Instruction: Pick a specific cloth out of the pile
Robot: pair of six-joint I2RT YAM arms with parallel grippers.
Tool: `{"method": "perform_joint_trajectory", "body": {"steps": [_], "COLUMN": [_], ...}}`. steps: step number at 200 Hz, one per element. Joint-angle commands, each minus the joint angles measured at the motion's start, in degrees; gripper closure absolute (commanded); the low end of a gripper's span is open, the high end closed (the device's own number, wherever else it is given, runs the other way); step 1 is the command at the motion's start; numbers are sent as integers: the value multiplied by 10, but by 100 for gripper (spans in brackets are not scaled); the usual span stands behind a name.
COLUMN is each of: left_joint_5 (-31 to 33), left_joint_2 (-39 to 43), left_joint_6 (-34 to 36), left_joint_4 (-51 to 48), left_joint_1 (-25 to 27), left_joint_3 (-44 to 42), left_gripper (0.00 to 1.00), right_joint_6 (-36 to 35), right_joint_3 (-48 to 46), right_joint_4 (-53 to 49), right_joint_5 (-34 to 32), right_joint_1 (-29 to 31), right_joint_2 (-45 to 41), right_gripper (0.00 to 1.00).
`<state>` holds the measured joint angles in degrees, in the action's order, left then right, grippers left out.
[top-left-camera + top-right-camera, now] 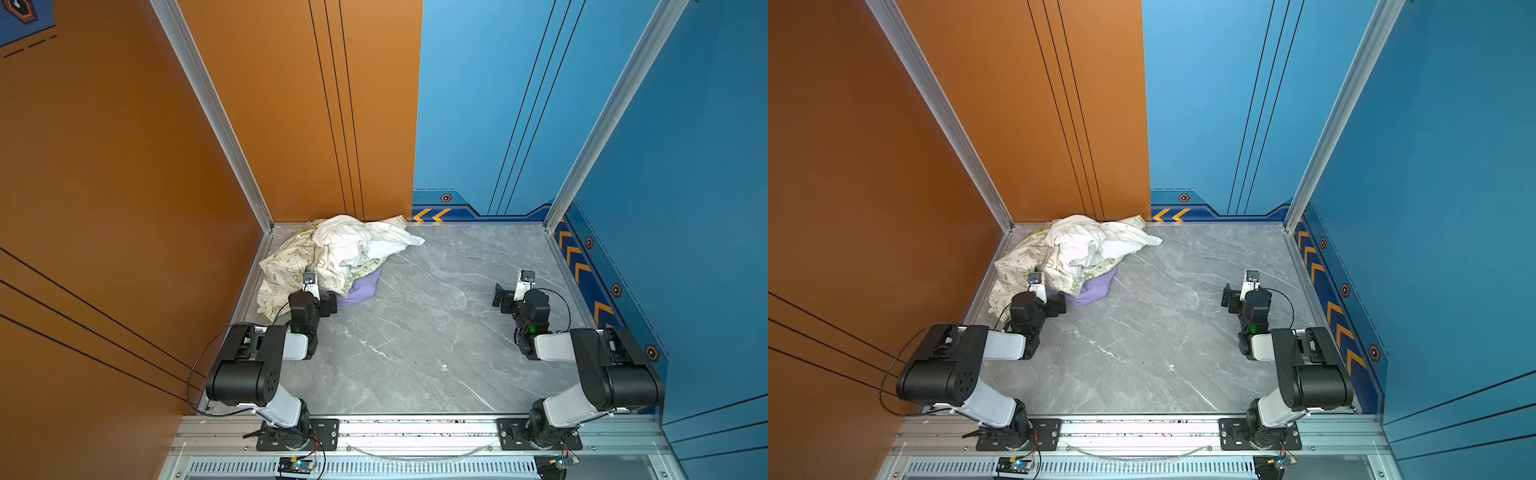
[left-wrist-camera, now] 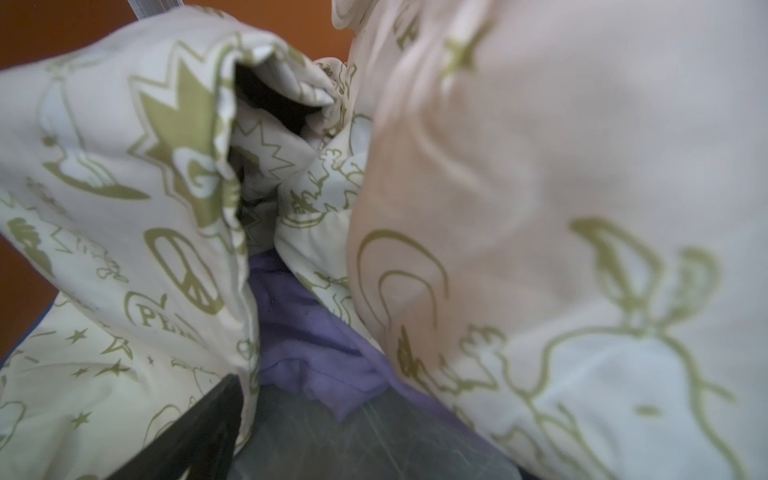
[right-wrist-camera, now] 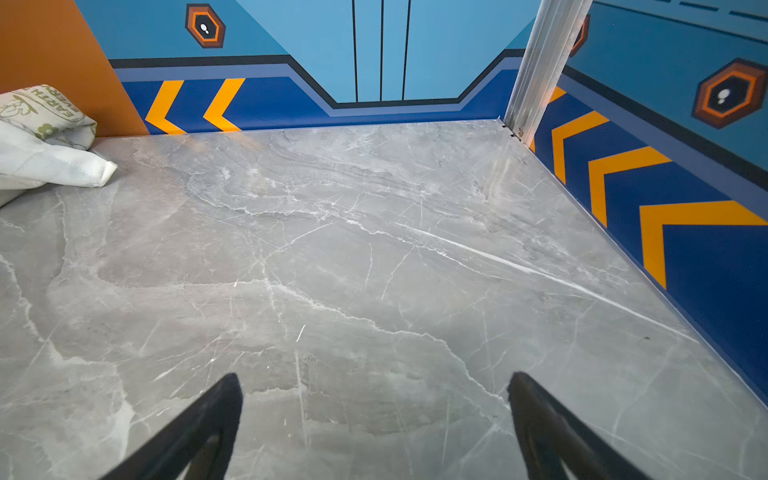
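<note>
Lavender, light and limp, the cloth (image 1: 360,291) lies at the near edge of the pile (image 1: 353,243) in the far left corner, mostly tucked under the cream printed cloth (image 1: 282,266), which will likely drag along. Its bunched fold out on the surface (image 1: 415,340) is the place to pinch. The left gripper (image 1: 330,303) sits right there, fingers (image 2: 208,415) seemingly apart, one hidden; the right gripper (image 3: 374,415) is spread wide, empty

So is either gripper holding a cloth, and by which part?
Nothing is held: right gripper open over grey marble table, left gripper open at the plain lavender cloth.
</note>
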<state>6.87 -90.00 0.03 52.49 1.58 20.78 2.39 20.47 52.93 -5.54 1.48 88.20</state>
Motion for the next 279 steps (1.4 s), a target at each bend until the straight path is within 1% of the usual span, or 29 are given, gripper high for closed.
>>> {"method": "perform_joint_trajectory", "body": {"steps": [1, 177, 222, 240, 258, 279], "left_joint_5": [6, 6, 18, 28, 30, 46], "left_joint_2": [5, 3, 7, 37, 93, 190], "left_joint_6": [6, 5, -1, 2, 13, 23], "left_joint_4": [4, 4, 4, 2, -25, -84], "left_joint_1": [1, 0, -2, 1, 10, 22], "left_joint_3": [10, 10, 8, -1, -11, -21], "left_gripper": [2, 2, 2, 2, 2, 2], "right_joint_6": [8, 8, 9, 9, 5, 1], "right_joint_3": [10, 10, 11, 10, 16, 28], "right_joint_4": [-10, -10, -11, -11, -35, -115], "right_joint_5": [7, 7, 9, 9, 14, -1], "right_joint_1": [-3, -3, -4, -4, -3, 8], "right_joint_2": [4, 5, 5, 4, -15, -74], "right_gripper": [0, 0, 0, 0, 0, 0]}}
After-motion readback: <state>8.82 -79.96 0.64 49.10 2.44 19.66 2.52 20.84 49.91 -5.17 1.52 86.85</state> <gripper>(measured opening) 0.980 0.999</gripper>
